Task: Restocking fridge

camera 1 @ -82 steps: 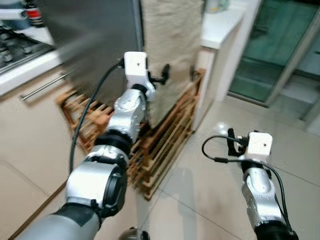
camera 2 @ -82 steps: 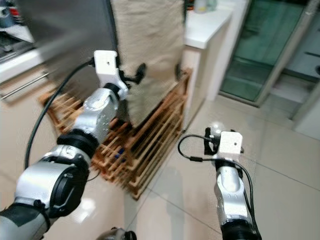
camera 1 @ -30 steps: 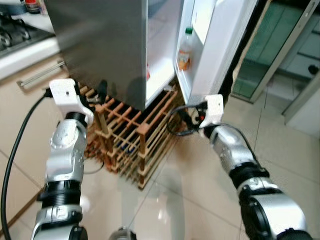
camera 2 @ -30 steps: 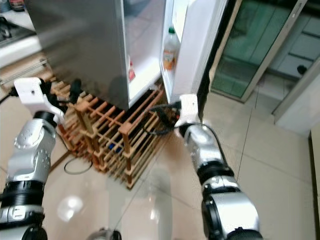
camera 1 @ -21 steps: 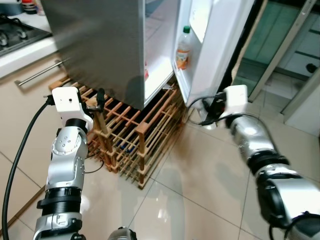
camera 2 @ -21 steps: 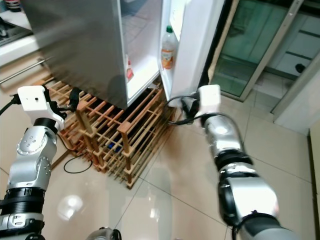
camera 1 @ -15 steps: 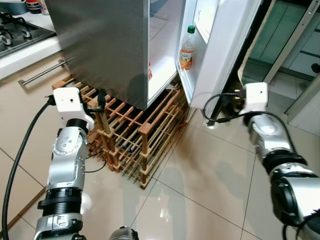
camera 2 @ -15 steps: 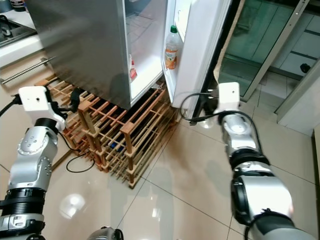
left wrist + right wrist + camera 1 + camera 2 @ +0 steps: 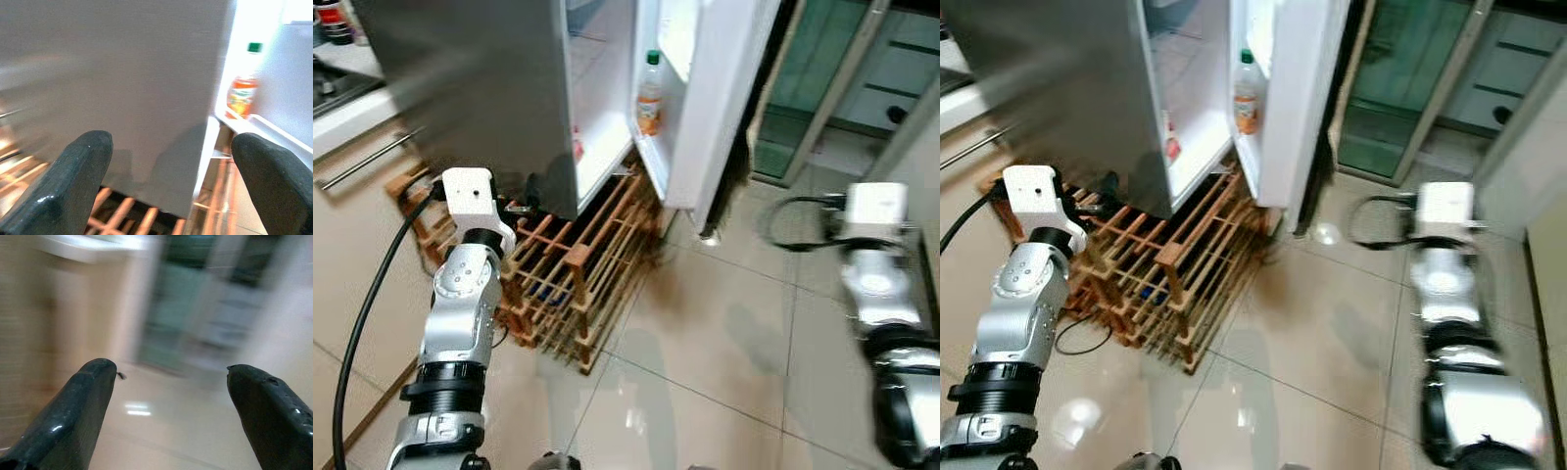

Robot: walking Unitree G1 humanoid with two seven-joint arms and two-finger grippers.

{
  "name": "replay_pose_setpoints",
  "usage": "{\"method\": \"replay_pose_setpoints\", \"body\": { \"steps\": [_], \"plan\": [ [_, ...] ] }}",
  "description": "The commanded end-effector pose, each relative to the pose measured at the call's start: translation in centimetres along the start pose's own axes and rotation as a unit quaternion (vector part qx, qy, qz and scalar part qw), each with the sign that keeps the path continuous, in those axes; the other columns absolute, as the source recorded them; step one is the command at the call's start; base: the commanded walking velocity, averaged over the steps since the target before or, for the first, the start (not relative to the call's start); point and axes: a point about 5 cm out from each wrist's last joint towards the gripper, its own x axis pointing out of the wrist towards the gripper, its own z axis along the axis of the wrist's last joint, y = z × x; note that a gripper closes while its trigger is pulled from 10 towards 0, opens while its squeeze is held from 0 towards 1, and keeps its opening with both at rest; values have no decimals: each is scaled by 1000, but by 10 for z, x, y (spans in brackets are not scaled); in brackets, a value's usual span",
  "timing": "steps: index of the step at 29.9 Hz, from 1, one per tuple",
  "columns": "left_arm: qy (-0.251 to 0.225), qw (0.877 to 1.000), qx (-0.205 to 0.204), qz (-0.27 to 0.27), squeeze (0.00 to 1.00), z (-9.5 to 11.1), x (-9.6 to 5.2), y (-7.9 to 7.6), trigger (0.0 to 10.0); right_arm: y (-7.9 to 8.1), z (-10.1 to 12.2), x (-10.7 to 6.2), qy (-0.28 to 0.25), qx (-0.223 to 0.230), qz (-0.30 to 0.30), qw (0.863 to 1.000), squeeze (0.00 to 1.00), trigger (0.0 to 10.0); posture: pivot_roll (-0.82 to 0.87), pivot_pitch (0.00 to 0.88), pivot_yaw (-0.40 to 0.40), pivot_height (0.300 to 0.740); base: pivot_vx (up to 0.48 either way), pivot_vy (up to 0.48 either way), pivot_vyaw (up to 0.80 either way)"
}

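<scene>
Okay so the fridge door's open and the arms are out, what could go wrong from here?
The left gripper sits right beside the wooden rack under the fridge; a step forward could knock the slats. The right gripper is open and empty, out to the right of the open door; swinging back in, it might bump the door's edge. The orange bottle on the door shelf could topple if the door is jolted.

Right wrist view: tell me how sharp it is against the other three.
Right wrist view: background smeared by motion blur, only the right hand fingers crisp. Left wrist view: softer blur, the orange bottle readable against the glaring bright fridge door. Left eye view: right arm blurred, wooden rack fairly sharp. Right eye view: the same, with glare on the floor.
</scene>
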Motion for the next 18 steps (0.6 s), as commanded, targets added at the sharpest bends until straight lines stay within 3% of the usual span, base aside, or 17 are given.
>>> {"method": "replay_pose_setpoints", "body": {
  "steps": [1,2,4,5,6,11,18],
  "plan": [
    [-10,1000,12,8,0,3,2,2,10000,20,20,9,-33,50,70,996,0,10000,-86,0,11,740,0,0,0],
    [-13,1000,21,12,0,4,1,4,10000,31,22,10,-31,74,98,992,0,10000,-82,0,8,740,0,0,0],
    [-14,996,81,30,0,2,-1,13,10000,48,29,13,-32,109,141,983,0,10000,-82,0,8,740,0,0,0],
    [-14,996,81,30,0,2,-1,13,10000,48,29,13,-32,109,141,983,0,10000,-82,0,8,740,0,0,0],
    [10,995,89,52,0,-7,-6,23,10000,56,31,14,-32,124,149,981,0,10000,-54,0,-14,740,0,0,0],
    [29,996,56,68,0,-14,-16,28,10000,65,24,9,-26,138,145,979,0,10000,-38,0,-26,740,0,0,0],
    [13,994,59,96,0,-7,-22,13,10000,72,18,4,-21,146,153,977,0,10000,-44,0,-16,740,452,0,73]
  ]
}}
